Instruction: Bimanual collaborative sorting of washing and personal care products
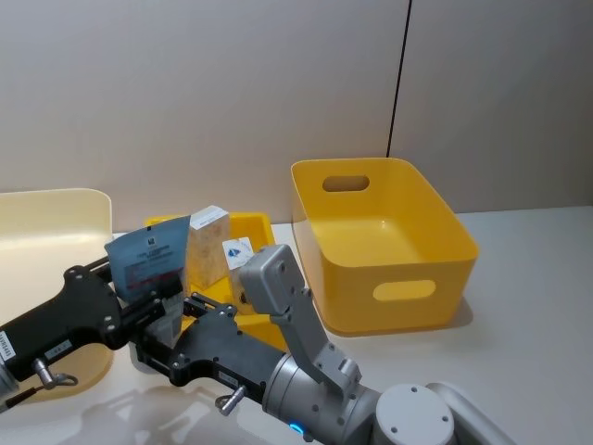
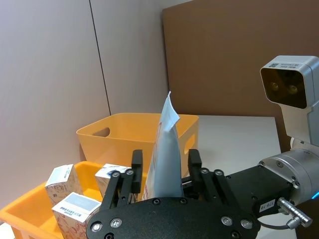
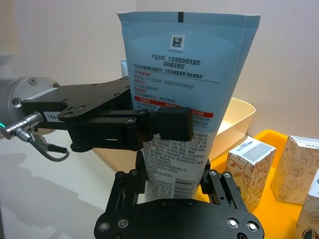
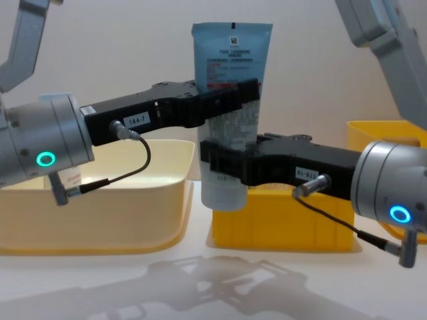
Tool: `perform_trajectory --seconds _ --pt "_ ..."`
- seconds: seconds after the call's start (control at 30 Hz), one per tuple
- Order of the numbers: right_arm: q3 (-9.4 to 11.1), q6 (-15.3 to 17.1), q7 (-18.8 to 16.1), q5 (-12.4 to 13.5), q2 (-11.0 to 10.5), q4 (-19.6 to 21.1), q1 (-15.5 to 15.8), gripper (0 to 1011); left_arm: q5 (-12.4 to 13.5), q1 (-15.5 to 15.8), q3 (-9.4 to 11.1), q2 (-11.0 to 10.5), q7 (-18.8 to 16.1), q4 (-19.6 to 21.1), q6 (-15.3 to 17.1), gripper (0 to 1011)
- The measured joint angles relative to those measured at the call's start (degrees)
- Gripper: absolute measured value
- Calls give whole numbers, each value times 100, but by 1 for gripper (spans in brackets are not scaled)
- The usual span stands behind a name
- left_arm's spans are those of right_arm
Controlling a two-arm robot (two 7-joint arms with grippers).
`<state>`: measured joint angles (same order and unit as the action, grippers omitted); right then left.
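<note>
upright tube (image 4: 231, 50) in right gripper (image 4: 223, 163), left gripper (image 4: 230, 100) astride

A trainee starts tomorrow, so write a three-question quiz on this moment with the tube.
1. True or false: the tube stands upright.
2. Which hand is higher up on the tube? A: the left hand. B: the right hand.
3. Fill in: the cartons stand in a small ___ bin.
Key: 1 true; 2 A; 3 yellow.
</note>
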<state>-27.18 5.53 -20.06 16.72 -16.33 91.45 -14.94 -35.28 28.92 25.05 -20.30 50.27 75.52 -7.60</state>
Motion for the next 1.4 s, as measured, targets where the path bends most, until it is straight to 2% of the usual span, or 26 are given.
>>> perform_trajectory --seconds 0.1,0.2,0.43,0.57,1.0,1.2,1.4 --pt "-2 0 1 -3 1 -2 -2 576 0 0 0 -1 0 0 0 637" --pt "-3 0 1 -5 3 -5 -3 556 0 0 -1 -2 0 0 0 695" --pt "25 3 26 -19 6 5 17 517 0 0 -3 -4 1 -1 0 924" --pt "87 7 112 -50 3 40 67 495 0 0 -3 -4 1 -1 0 996" --pt "483 2 598 -207 -79 248 351 445 0 0 -3 -4 1 -1 0 1000" --pt "744 -97 857 -297 -144 325 493 445 0 0 -3 -4 1 -1 0 1000" --pt "1076 -350 1145 -416 -209 342 566 445 0 0 -3 -4 1 -1 0 1000"
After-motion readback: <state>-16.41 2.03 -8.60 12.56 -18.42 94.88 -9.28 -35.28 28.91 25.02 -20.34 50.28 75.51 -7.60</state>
